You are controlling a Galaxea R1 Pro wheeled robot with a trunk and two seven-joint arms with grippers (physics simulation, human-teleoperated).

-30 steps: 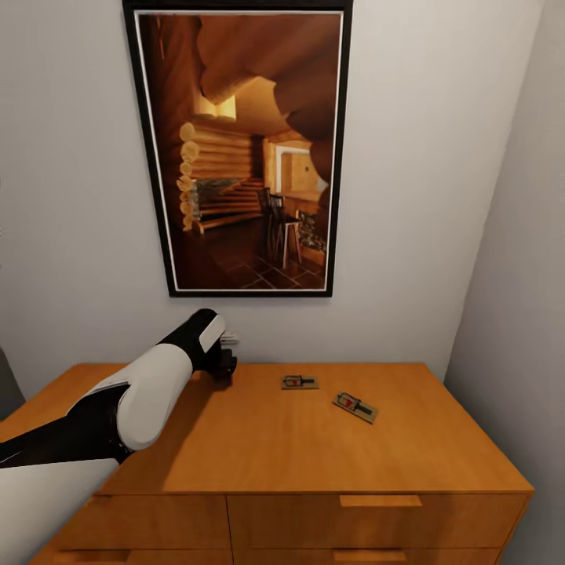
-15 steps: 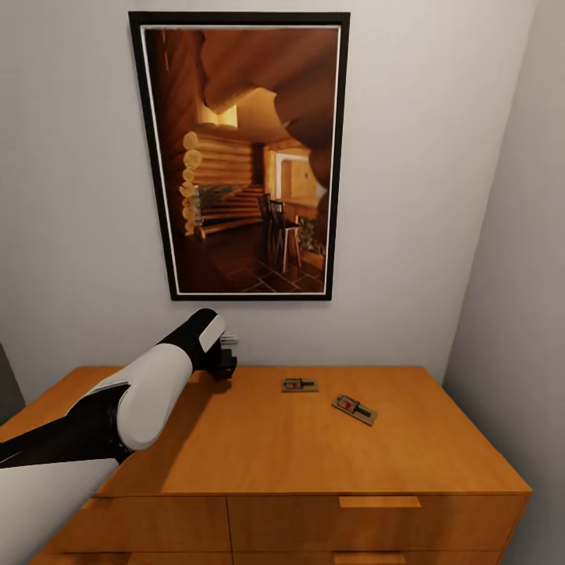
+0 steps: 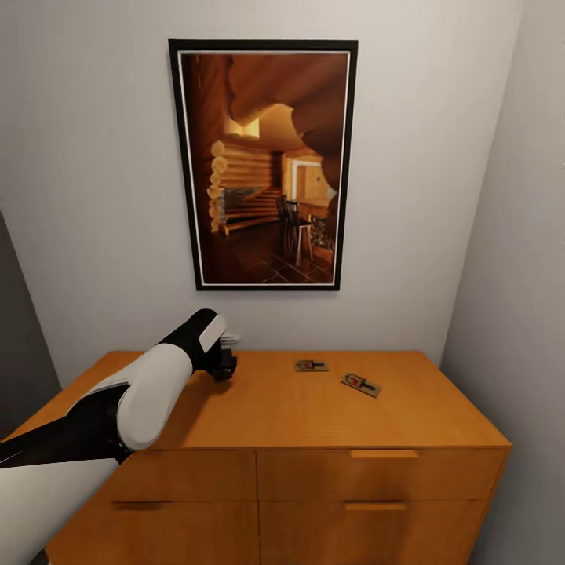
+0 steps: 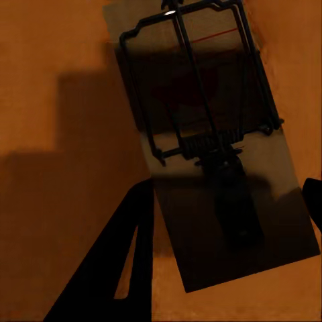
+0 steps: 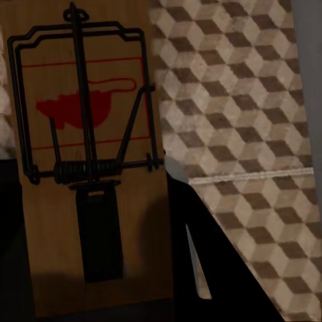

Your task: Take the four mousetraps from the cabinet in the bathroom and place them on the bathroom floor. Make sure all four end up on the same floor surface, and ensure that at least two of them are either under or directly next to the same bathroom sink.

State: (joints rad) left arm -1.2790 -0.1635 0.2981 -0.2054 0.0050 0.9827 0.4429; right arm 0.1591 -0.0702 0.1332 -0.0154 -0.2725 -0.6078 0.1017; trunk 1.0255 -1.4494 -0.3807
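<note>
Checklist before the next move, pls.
1. Right gripper holding the tan wooden mousetrap with red bait patch: ok.
2. Left gripper closed on the second tan mousetrap: cannot tell; it lies between the fingers.
3. Two more mousetraps on the orange-brown wooden cabinet top, apart: ok.
4. Cube-patterned tile floor behind the right gripper's trap: ok.

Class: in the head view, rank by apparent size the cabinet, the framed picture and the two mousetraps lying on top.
1. cabinet
2. framed picture
3. The two mousetraps look about equal, so no ranking between them.
</note>
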